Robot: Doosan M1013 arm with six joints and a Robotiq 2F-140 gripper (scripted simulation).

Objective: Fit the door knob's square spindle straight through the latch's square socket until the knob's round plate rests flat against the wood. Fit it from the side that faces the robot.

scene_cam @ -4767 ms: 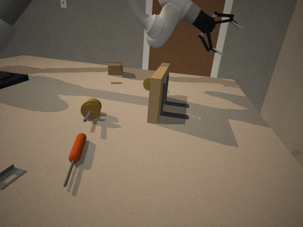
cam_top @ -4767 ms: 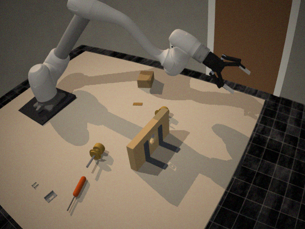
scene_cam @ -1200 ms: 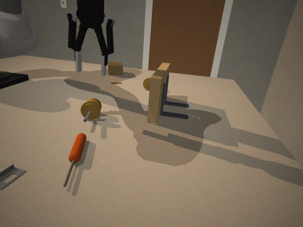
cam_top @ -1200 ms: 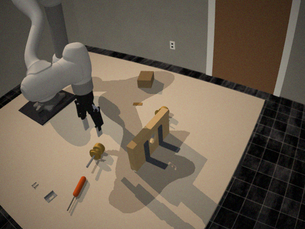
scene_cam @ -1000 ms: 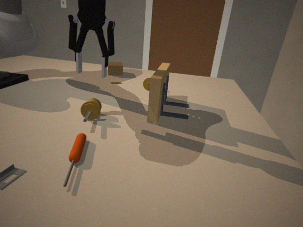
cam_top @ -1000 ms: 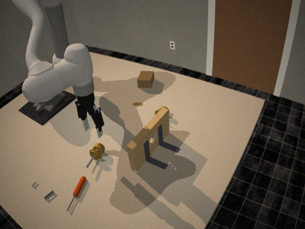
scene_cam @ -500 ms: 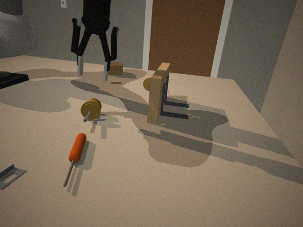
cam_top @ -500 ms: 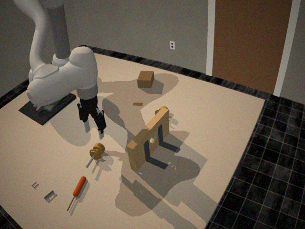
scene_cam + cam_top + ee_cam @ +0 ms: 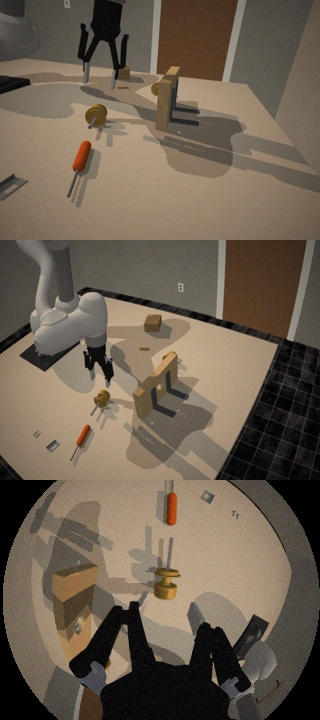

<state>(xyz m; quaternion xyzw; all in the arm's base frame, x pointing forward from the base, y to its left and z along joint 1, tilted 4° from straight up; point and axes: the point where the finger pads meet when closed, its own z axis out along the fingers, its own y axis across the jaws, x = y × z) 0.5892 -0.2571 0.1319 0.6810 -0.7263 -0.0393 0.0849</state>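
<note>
Top view: half-open, empty gripper [image 9: 99, 376] should straddle the door knob [image 9: 102, 397], spindle [image 9: 94, 410] left free.

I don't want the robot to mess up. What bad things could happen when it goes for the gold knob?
The door knob lies on its side on round edges, so the half-open, empty gripper might nudge it and make it roll away. Its square spindle points away from the wooden block, so the knob must be turned round; a crooked grasp could jam it at the socket.
</note>
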